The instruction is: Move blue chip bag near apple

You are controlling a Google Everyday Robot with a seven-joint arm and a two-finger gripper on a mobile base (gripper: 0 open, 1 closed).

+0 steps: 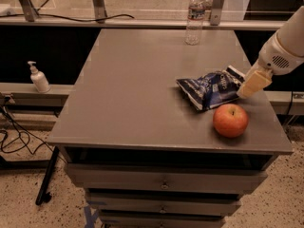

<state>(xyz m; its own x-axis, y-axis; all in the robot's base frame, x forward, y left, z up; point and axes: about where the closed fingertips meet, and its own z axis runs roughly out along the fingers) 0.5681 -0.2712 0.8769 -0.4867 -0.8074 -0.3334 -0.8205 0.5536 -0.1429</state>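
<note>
The blue chip bag (209, 88), crumpled dark blue foil with white lettering, lies on the grey table (133, 89) at the right side. The red-orange apple (230, 120) stands just in front of the bag's right end, close to it, near the table's front right corner. My gripper (251, 83), cream-coloured under a white arm, comes in from the right and sits at the bag's right end, touching or nearly touching it. It is open and does not hold the bag.
A clear water bottle (194, 19) stands at the table's far edge. A white pump bottle (38, 77) stands on a ledge left of the table. Drawers (164, 182) sit under the tabletop. Cables (14, 137) lie on the floor at left.
</note>
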